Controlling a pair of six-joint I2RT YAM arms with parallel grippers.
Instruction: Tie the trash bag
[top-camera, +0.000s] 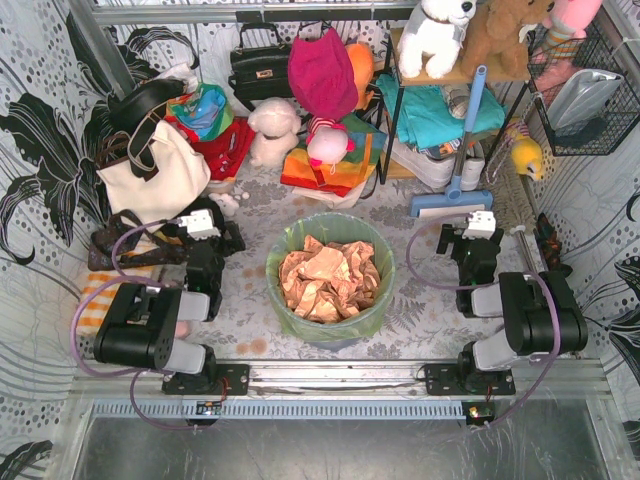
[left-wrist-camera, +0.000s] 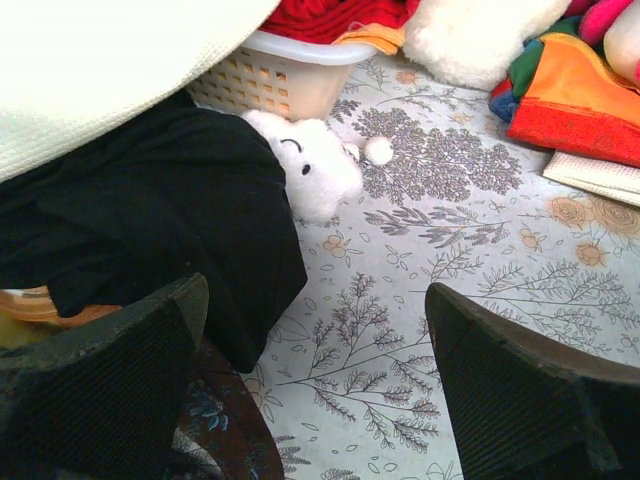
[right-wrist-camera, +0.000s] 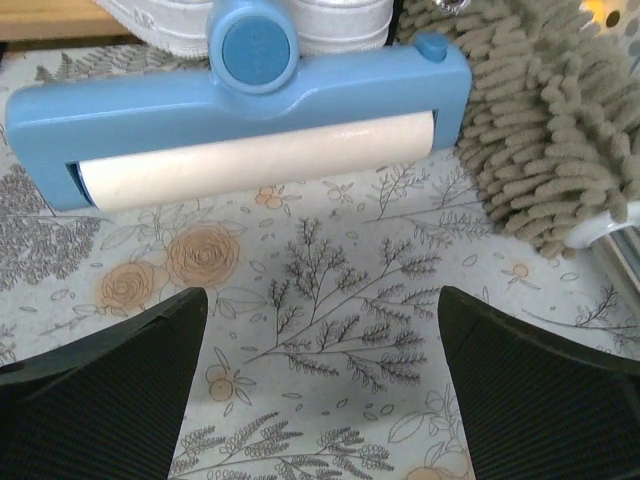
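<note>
Far left of the trash bag, toward the back: cream tote bag with dark straps, upright against the patterned wall.

Near left of the trash bag, well apart from it: left end effector, fingers spread wide, nothing between them, bare floral surface beneath. Its wrist view lists, on the side away from the trash bag, a black cloth. A small white plush toy lies against that cloth's edge, and a cream slatted basket sits farther back.

Behind the trash bag, slightly left: black handbag and a white stuffed animal.

Centre: the trash bag itself. Thin lime-green plastic, upright on the surface midway between the two arms. Mouth round, open and untied. Crumpled tan paper fills it to near the rim.

Near right of the trash bag, well apart from it: right end effector, fingers spread wide, holding nothing, above bare surface.

Right and rearward of the trash bag: blue-framed roller with a pale roll, lying on the surface. Farther right again, just beside the roller's end: grey-tan chenille mop head.

Far right of the trash bag, high on the wall: black wire basket.
</note>
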